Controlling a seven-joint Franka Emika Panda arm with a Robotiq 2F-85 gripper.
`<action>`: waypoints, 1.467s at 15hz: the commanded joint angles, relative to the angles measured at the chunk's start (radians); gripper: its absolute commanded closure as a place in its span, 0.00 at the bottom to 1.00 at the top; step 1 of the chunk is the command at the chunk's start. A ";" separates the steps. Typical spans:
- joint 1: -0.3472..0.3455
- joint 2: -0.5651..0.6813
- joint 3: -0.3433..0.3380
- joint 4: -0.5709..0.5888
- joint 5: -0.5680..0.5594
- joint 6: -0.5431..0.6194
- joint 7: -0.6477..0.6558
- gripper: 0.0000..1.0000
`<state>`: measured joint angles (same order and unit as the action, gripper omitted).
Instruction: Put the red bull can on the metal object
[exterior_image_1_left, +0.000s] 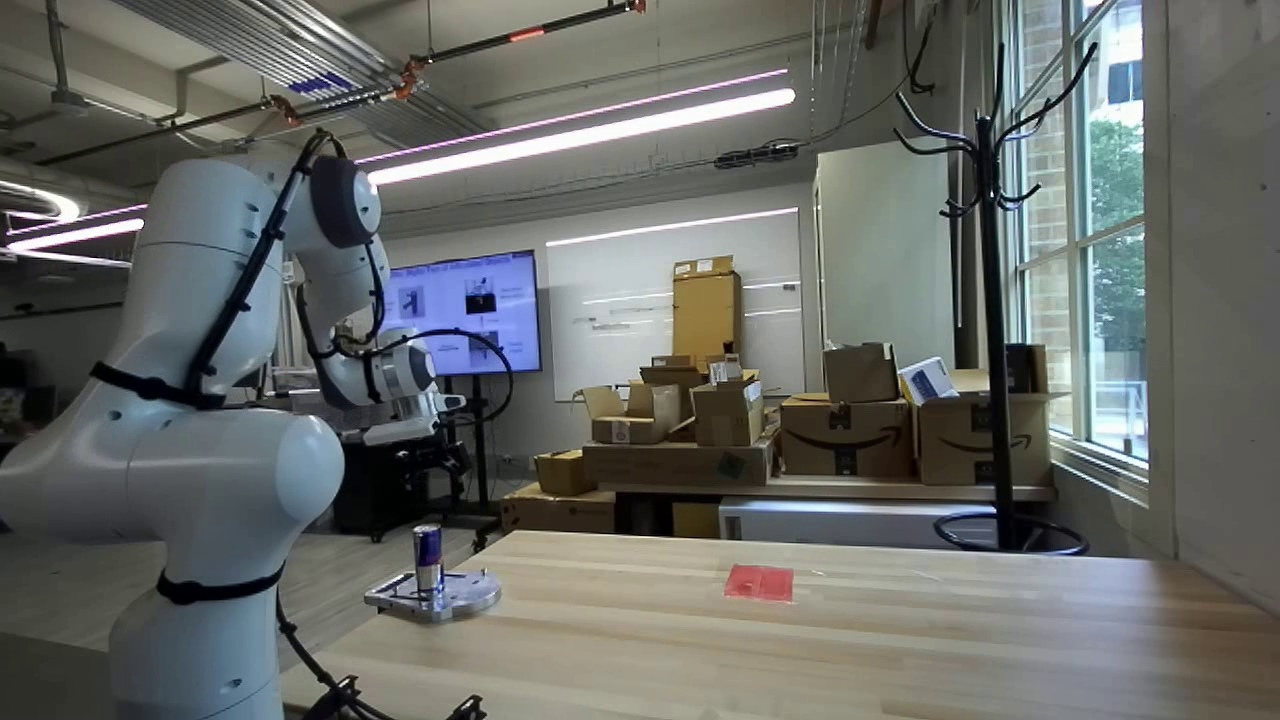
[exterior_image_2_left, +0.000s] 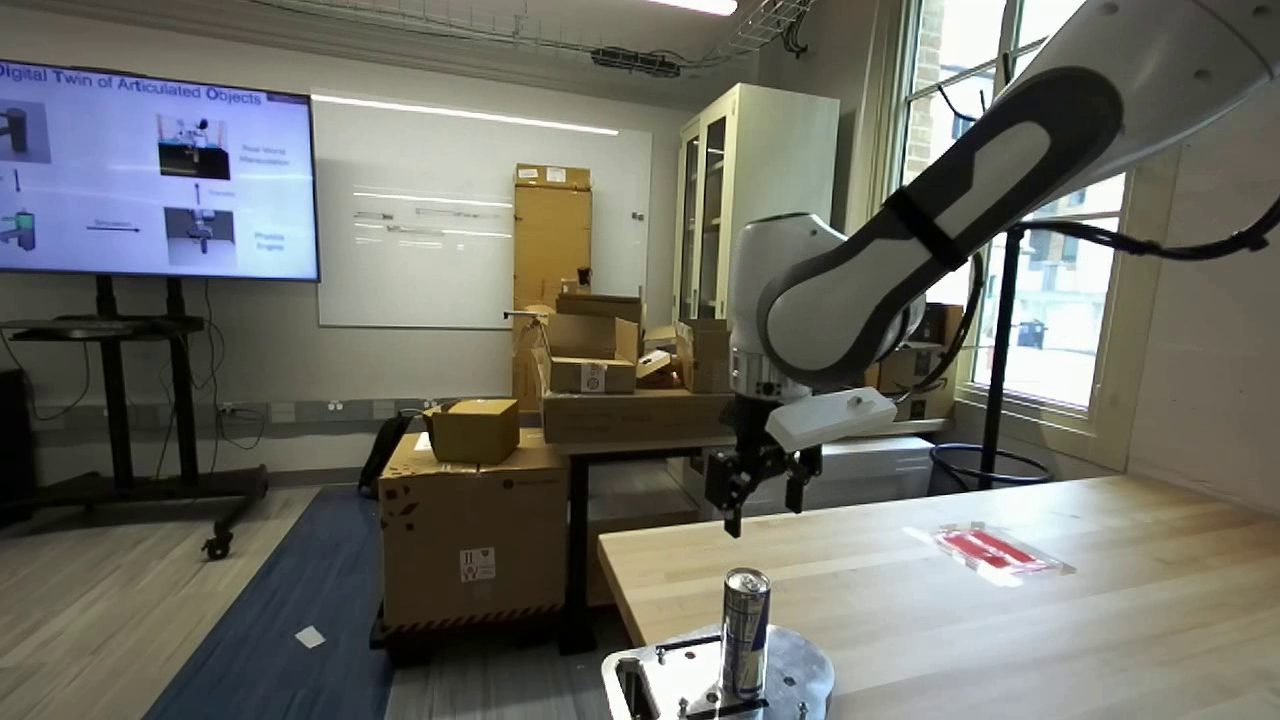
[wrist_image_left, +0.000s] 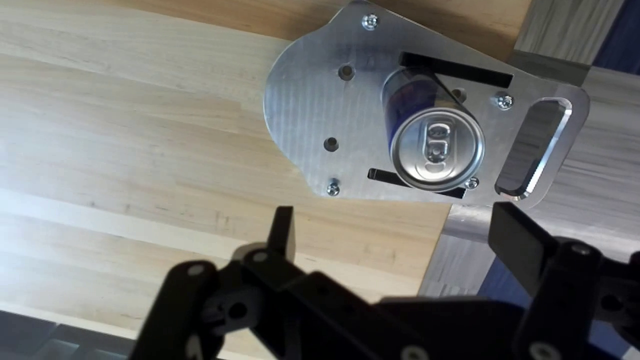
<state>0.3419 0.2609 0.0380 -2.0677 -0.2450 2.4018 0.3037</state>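
Standing upright on the metal object (wrist_image_left: 305, 110), the Red Bull can (wrist_image_left: 434, 140) shows its silvery lid and pull tab in the wrist view, while both exterior views show its blue and silver side. The metal object lies flat at a corner of the wooden table (exterior_image_1_left: 900, 650); its rounded end is over the wood, and the end with the wide cutout reaches past the edge. Round holes and two narrow dark slots cut through its face. In an exterior view the gripper (exterior_image_2_left: 763, 518) hangs higher than the can, and in the wrist view its fingers (wrist_image_left: 520, 245) are spread wide from each other, apart from the can. Farther along the table lies a flat red piece (exterior_image_2_left: 985, 549). Beyond the table, cardboard boxes (exterior_image_1_left: 845, 435) are piled near a black coat stand (exterior_image_1_left: 995, 330), and a lit screen (exterior_image_2_left: 160, 180) with pictures on it stands beside a whiteboard (exterior_image_2_left: 420, 275).
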 joint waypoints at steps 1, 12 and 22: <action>-0.050 -0.097 0.006 -0.078 -0.024 -0.010 0.035 0.00; -0.196 -0.182 -0.037 -0.165 -0.011 -0.006 0.051 0.00; -0.218 -0.157 -0.033 -0.163 -0.002 -0.005 0.035 0.00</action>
<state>0.1418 0.1038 -0.0128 -2.2322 -0.2451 2.3990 0.3388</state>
